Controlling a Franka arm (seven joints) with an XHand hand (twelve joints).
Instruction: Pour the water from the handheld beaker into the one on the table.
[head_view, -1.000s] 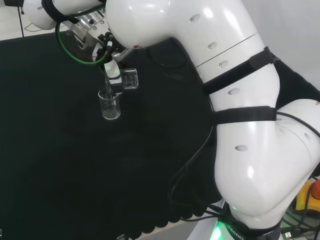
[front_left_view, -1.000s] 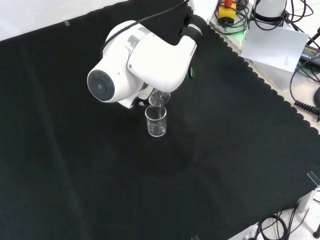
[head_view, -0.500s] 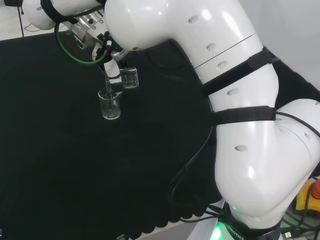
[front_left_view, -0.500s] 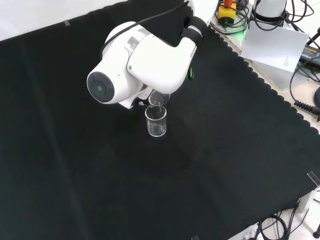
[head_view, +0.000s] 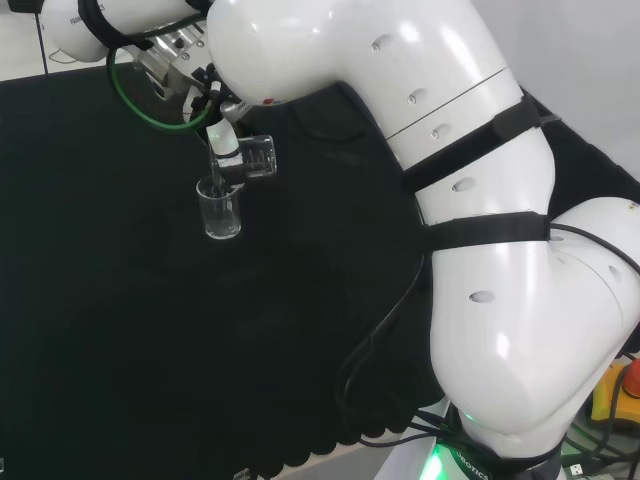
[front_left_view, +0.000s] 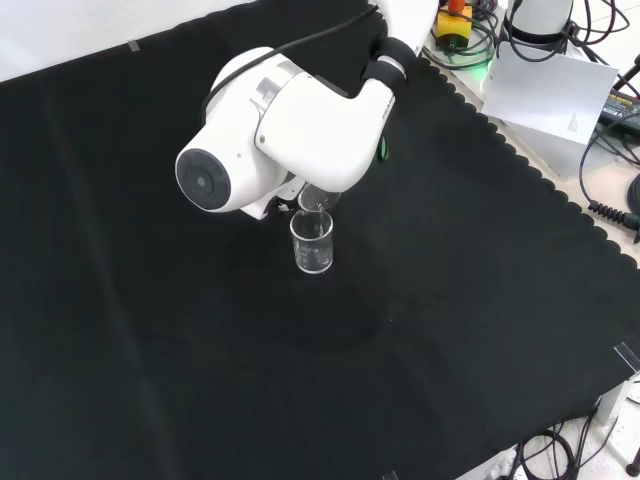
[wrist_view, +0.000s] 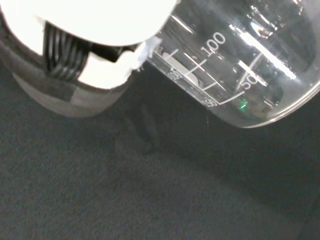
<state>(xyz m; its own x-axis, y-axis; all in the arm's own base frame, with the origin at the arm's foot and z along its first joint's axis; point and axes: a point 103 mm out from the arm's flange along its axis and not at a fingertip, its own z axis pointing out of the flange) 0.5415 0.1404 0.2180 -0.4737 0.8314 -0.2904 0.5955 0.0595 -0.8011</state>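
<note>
The handheld beaker (head_view: 256, 157) is tipped well over on its side, its lip just above the rim of the beaker on the bench (head_view: 220, 209), which stands upright directly below and slightly ahead of the robot hand (head_view: 222, 138). From the front, the lower beaker (front_left_view: 312, 242) sits just under the arm's big white link (front_left_view: 290, 130), with the tilted one (front_left_view: 316, 198) touching or nearly touching its rim; I cannot tell which.

The robot hand has its fingers wrapped round the wall of the tilted beaker, and from the wrist a white finger (wrist_view: 100, 67) lies against the glass (wrist_view: 240, 65).

Both look like thin clear glass: light, stiff, smooth enough to slip, and I would guess breakable if the rims knock. The side wall, well below the spout, seems the sensible place to hold it.

White graduation marks run down the held beaker's wall. The bench (front_left_view: 480, 300) is covered in black cloth.
</note>
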